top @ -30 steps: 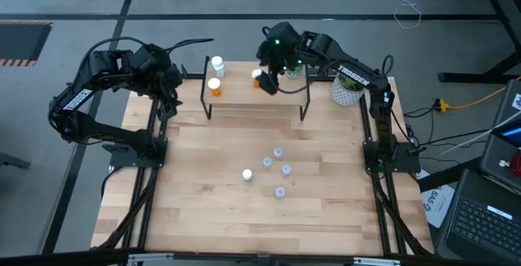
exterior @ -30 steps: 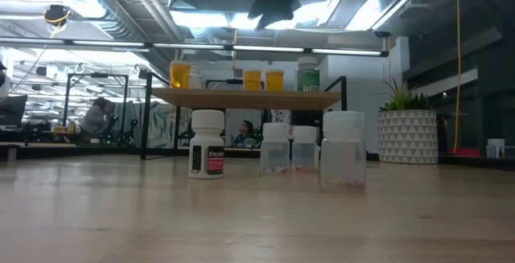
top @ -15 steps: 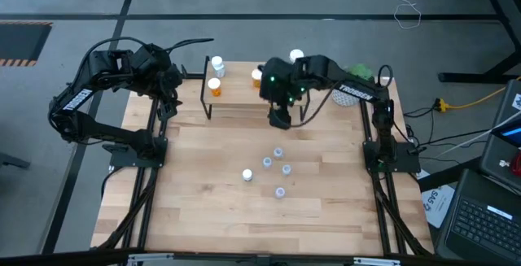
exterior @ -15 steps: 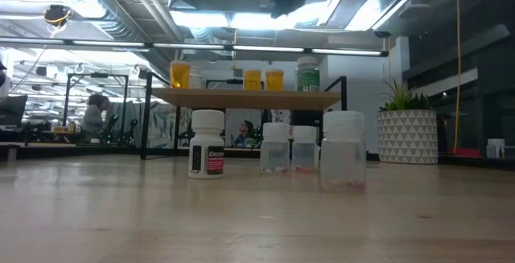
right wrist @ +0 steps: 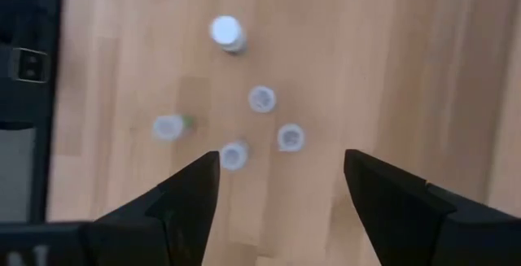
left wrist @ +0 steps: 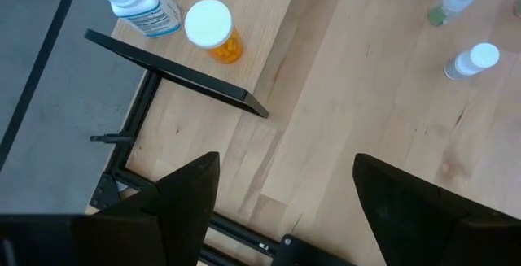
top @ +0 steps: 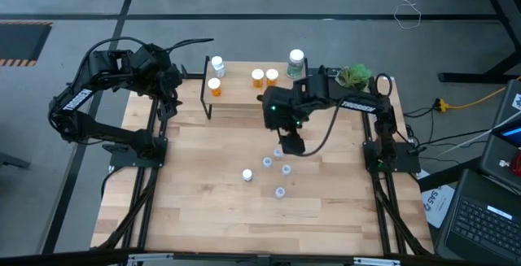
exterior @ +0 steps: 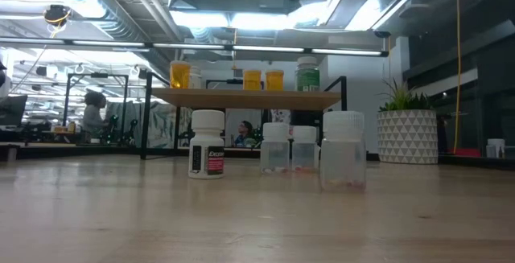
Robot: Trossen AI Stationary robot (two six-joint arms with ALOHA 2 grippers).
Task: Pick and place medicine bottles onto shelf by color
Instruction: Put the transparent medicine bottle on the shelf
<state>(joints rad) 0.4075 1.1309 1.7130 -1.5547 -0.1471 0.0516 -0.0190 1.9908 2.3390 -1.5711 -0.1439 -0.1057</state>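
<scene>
Bottles loose on the table, right arm above them, nothing held.

Your right gripper (top: 291, 144) hung w/ fingers spread and empty over the cluster of clear bottles (right wrist: 260, 98) mid-table; the white bottle (top: 247, 175) stood just beside them. The shelf (top: 244, 95) at the far edge already carried orange bottles (top: 264, 76) and the green-label bottle (top: 295, 61). Risk as I judge it: those clear ones stood close together, so a spread finger coming down could tip a neighbour. You had open tabletop (top: 203, 209) on the near side and twd the left arm; left gripper (left wrist: 281, 201) waited open by the shelf's left end.
</scene>
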